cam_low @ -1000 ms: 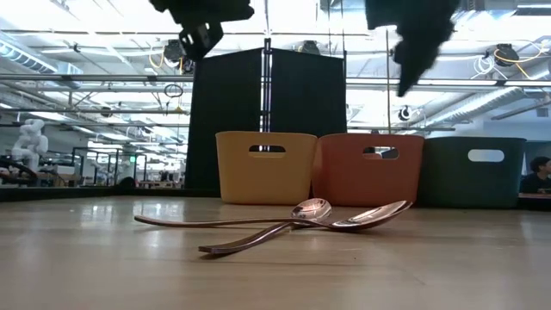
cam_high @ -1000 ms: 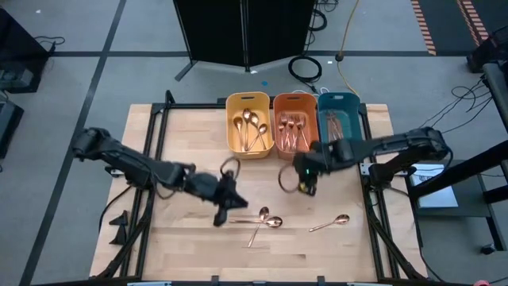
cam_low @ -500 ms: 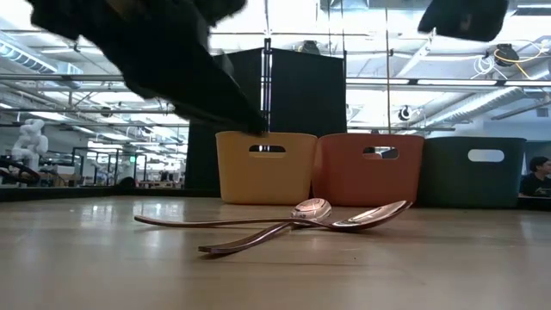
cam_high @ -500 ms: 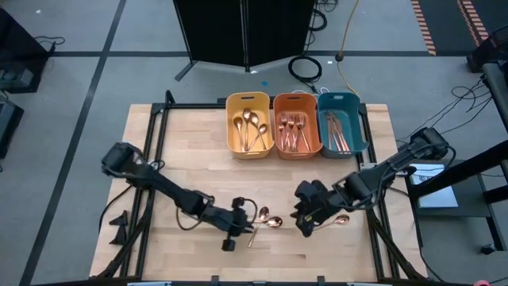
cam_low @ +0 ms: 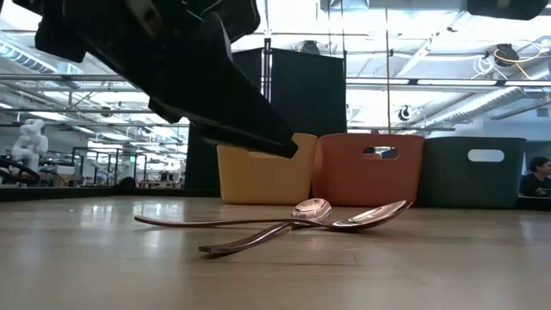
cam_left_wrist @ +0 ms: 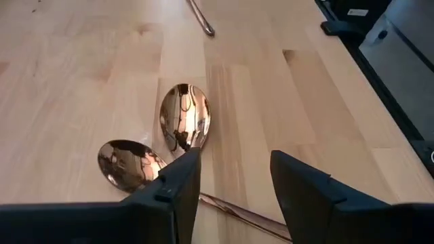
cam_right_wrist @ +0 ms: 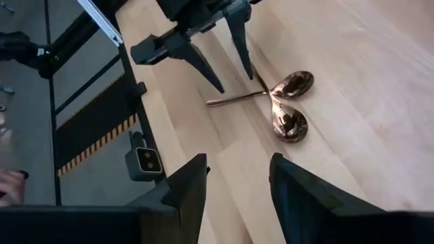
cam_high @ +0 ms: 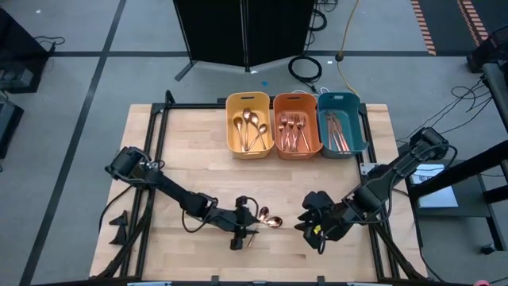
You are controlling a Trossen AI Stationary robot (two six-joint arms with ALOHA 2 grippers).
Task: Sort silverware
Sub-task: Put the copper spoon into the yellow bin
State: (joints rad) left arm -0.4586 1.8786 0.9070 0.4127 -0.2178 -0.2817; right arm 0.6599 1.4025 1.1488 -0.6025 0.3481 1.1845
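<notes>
Across the tabletop (cam_high: 182, 159), the yellow, orange and teal bins (cam_high: 295, 125) at the far edge already hold silverware. Two crossed spoons (cam_high: 266, 220) lie near me; pinching both handles together is my worry. My left gripper (cam_left_wrist: 230, 183) hangs spread over them, empty. The right gripper (cam_right_wrist: 237, 179), also apart, holds nothing, probably above a third spoon.

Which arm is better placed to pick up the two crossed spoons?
Left: the left gripper hangs open right over the crossed spoons; the right gripper sits farther off.
</notes>
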